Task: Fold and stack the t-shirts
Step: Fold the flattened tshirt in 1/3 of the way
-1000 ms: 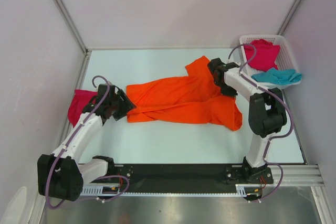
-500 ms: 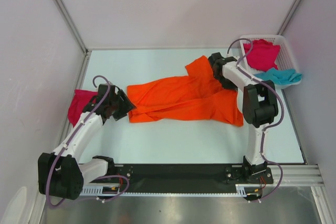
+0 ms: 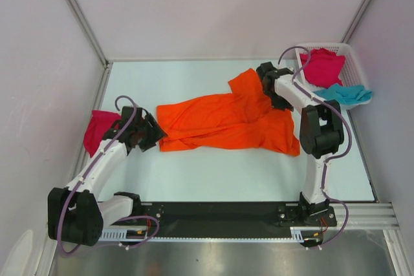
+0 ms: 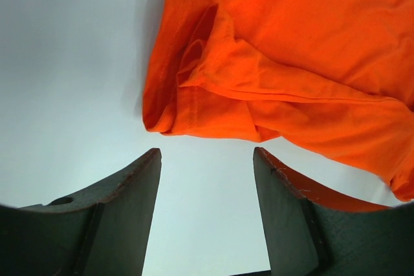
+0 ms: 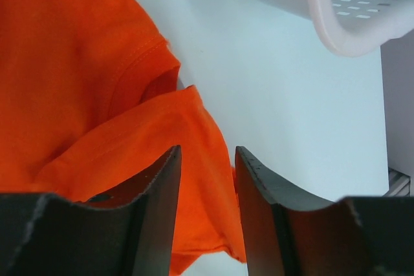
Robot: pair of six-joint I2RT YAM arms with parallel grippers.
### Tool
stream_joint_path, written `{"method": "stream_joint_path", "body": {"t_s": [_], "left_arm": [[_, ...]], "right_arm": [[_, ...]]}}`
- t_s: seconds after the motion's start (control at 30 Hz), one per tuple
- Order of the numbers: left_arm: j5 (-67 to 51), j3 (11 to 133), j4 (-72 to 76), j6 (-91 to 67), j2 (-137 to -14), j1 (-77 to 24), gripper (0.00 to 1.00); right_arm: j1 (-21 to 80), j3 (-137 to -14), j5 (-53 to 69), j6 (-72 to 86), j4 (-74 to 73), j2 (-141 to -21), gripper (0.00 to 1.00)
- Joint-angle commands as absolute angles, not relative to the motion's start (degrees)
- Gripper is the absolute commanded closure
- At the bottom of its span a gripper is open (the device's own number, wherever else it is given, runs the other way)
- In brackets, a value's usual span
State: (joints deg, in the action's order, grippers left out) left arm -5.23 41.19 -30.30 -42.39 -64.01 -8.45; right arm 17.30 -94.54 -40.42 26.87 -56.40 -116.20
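Orange shirt [image 3: 226, 121]: lies crumpled across the middle of the table [image 3: 213, 172], running from 9 to 3 o'clock, with one sleeve poking toward 1 o'clock; no neat fold in it yet
Left gripper [image 3: 155, 135]: at the shirt's 9 o'clock end, jaws released and holding nothing; in the wrist view the bunched hem lies just past the fingertips, not touching them
Right gripper [image 3: 268, 86]: over the right edge at the shirt's 3 o'clock end, jaws parted; orange cloth shows under the gap and does not look pinched
Pink shirt [image 3: 97, 130]: a compact bundle at the table's 9 o'clock edge, just beside the left arm's wrist
Basket [image 3: 336, 45]: at the 2 o'clock corner, holding a second pink shirt [image 3: 321, 66]; a teal shirt [image 3: 343, 94] hangs over its near rim
Stage: probably straightening the orange shirt before its first fold
Risk, left: the hem is doubled over, so a grab there could catch one layer only and drag a twist into the cloth
Risk, right: the edge overlaps itself, so closing on it may trap a crease that spoils the fold
Risk, both: an uneven pull would skew the shirt; a wide swing could nudge the pink bundle or snag the hanging teal shirt
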Motion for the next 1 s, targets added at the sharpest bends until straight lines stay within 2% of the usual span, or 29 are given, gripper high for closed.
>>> {"method": "stream_joint_path", "body": {"t_s": [0.0, 0.23, 0.6, 0.97], "left_arm": [[-6.15, 38.33, -28.48, -43.23, -63.54, -8.26, 0.35], [-2.73, 35.42, -27.78, -47.81, -64.68, -10.90, 0.38], [2.28, 36.30, -23.56, -49.22, -73.82, -13.27, 0.43], [2.55, 35.60, -18.64, -49.66, -79.71, -13.45, 0.59]], "right_arm": [[20.56, -99.49, -40.43, 26.98, -58.97, -108.46, 0.55], [27.24, -97.22, -39.64, 29.62, -62.75, -102.22, 0.53], [34.71, -84.47, -38.50, 35.07, -65.83, -93.35, 0.53], [36.91, -83.15, -38.85, 36.74, -68.29, -90.79, 0.53]]}}
